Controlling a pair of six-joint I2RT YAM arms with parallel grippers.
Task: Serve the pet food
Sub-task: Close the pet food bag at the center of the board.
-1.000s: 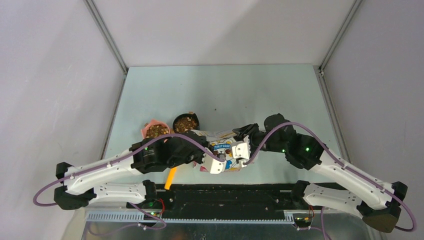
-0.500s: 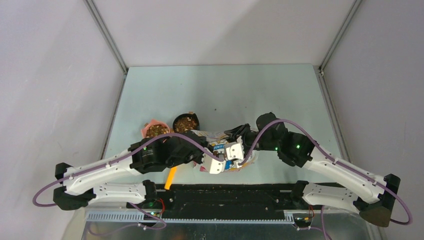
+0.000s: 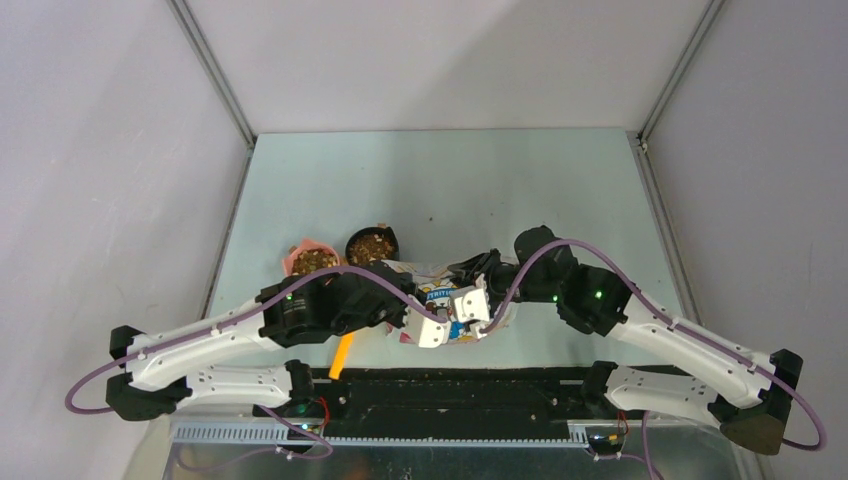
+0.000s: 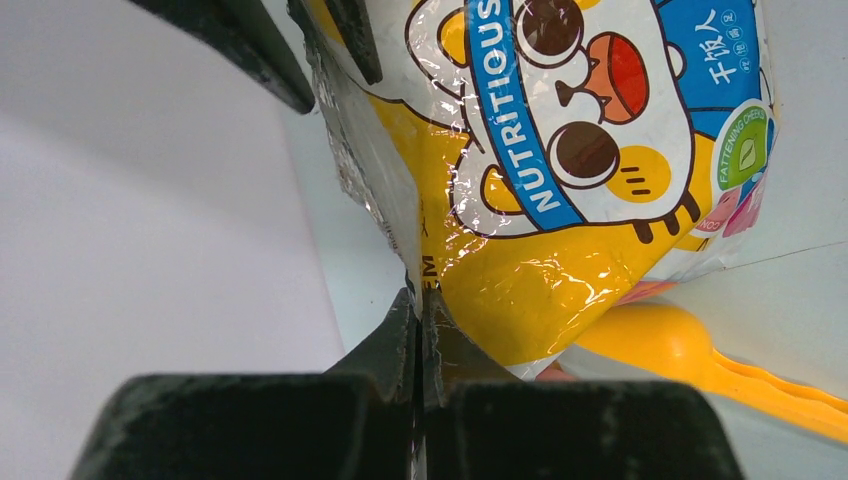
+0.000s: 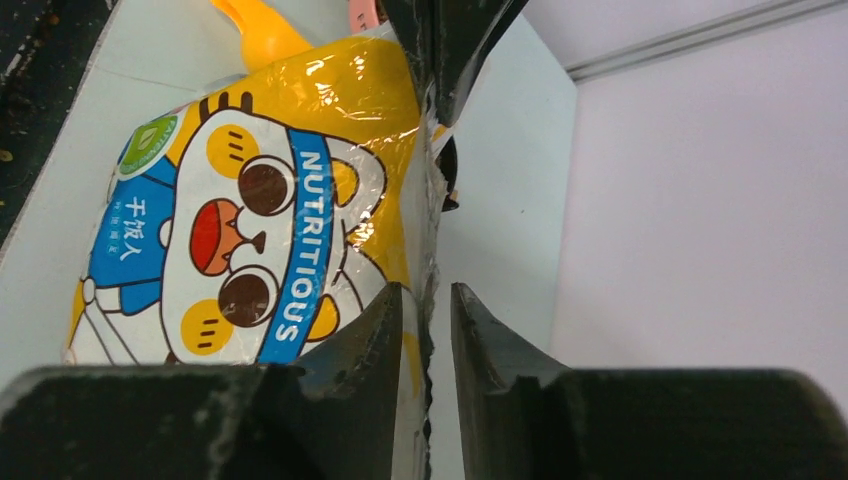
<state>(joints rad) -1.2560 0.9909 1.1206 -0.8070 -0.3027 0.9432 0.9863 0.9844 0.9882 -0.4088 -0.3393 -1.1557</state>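
In the middle of the table (image 3: 450, 180), close to the two arms, a shiny bag (image 3: 441, 294) with a cartoon cat on it is held up between both grippers. The pet food (image 3: 372, 245) that can be seen sits in a black bowl (image 3: 386, 233) and in a pink bowl (image 3: 296, 252) just beside it, to the left of the bag. There may be more in the bag, but that is hidden. The left gripper (image 4: 418, 300) is squeezed tight on one thin edge of the bag. The right gripper (image 5: 428, 295) has only a small gap between its fingers. The same edge, further along, runs through that gap and does not look pinched yet. A yellow scoop (image 4: 680, 345) lies on the table, to the left of the bag. The food is lots of small, hard, light bits. They will likely roll, bounce and spill, and fingers like these could not pick them up one by one. It is best moved by tipping the bag or by using the scoop. The bag looks soft, crinkly and slippery, so it may sag or slide out of a weak hold. The flat sealed strip along the edge is the best place to grab. Pull it gently, so the food does not fly out.
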